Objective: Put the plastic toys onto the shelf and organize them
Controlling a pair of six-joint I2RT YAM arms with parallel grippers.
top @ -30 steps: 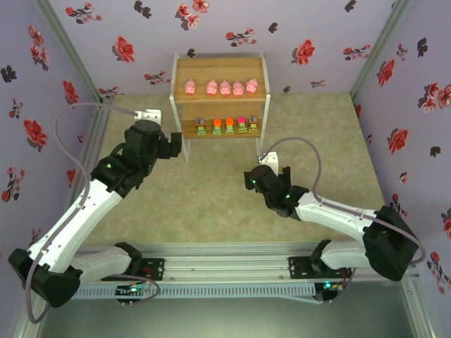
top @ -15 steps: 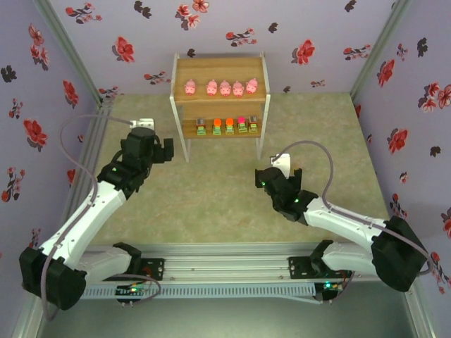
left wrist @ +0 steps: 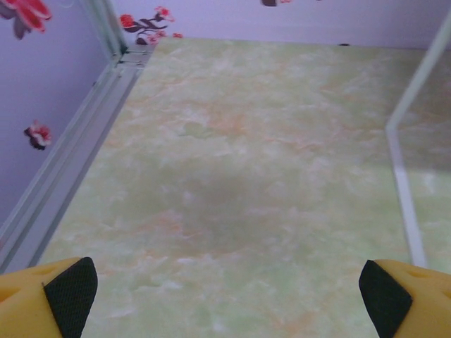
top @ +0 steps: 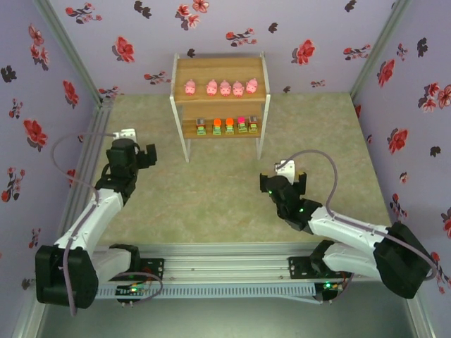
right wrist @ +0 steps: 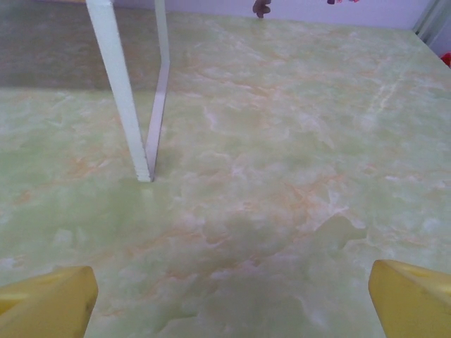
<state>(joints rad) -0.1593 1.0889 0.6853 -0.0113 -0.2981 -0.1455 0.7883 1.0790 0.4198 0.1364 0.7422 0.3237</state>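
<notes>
Left gripper (left wrist: pixel 227 292) and right gripper (right wrist: pixel 232 292) are spread wide, empty; the shelf (top: pixel 220 69) holding the plastic toys (top: pixel 225 88) stands ahead, between them.

The table (top: pixel 211 204) has a pale green marbled top and spreads beneath both pincers. The shelf (top: pixel 218 69) stands on it, ahead of the left pincer (top: pixel 146 156) and off to its right. It is also ahead of the right pincer (top: pixel 284 177) and off to its left, well apart from both. Its upper board carries five pink pigs (top: pixel 224 87) in a row, and its lower board carries five blocky toys (top: pixel 229 127) in a row. Seen from the right pincer, a white leg (right wrist: pixel 120 91) of the shelf meets the table ahead and to the left.
</notes>
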